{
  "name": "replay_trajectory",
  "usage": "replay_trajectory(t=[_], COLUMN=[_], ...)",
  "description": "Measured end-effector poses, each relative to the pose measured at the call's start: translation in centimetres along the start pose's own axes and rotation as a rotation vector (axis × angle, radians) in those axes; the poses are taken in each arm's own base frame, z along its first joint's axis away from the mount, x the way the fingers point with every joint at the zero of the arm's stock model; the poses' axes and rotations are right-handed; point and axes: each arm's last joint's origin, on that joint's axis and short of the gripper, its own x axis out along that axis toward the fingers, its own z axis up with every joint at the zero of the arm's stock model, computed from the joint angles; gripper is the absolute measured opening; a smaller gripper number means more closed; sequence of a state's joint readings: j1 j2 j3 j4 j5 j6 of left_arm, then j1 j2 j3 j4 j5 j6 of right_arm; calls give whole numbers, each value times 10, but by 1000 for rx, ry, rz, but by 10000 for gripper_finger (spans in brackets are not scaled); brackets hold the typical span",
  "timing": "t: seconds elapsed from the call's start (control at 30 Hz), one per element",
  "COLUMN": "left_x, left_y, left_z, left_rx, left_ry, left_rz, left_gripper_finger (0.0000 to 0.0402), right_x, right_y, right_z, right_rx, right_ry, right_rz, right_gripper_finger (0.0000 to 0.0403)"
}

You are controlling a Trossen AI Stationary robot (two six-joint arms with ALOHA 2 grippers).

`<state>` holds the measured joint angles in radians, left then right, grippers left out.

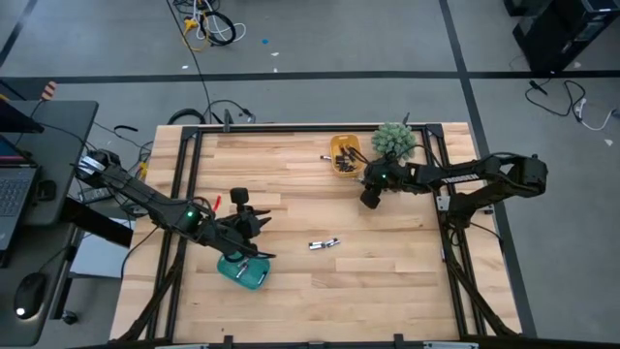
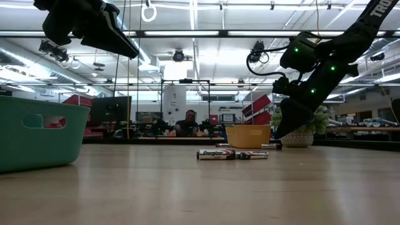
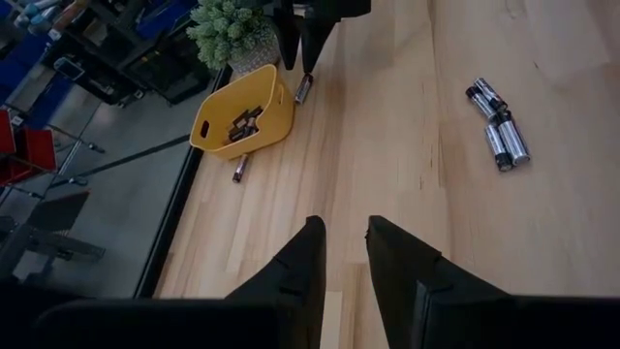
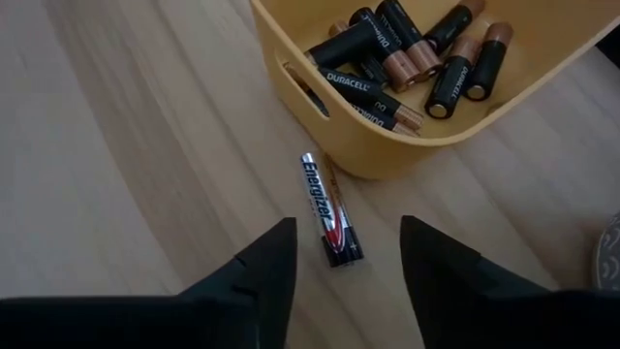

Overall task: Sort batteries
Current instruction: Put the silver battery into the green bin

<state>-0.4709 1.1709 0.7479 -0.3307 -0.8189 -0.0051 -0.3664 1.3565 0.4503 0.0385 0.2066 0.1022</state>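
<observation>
One battery [image 4: 330, 209] lies loose between the open right gripper [image 4: 341, 254] fingers, just beside the yellow bin [image 4: 387, 145], seen in right wrist view. Left gripper [image 3: 344, 254], narrowly parted and empty, is above the teal bin [image 1: 241, 271]; bare table [image 1: 387, 281] around the centre cluster [image 1: 324, 244].

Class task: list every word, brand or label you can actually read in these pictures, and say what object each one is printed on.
"Energizer": on the silver and black battery lying on the table beside the yellow bin.
"DURACELL": on a black and copper battery inside that bin.
"Energizer": on the nearest battery in the low view.
Print on the other batteries is too small or blurred to read.
</observation>
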Motion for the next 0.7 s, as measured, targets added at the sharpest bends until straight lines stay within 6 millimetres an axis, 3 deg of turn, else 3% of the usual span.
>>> replay_trajectory(t=[0.7], left_x=[0], left_y=[0], left_z=[0], left_rx=[-4], left_ry=[-3], left_rz=[0], left_gripper_finger=[78], right_x=[-2], right_y=[7], right_z=[1], right_rx=[76], right_ry=[-23], right_rz=[-12], right_gripper_finger=[170])
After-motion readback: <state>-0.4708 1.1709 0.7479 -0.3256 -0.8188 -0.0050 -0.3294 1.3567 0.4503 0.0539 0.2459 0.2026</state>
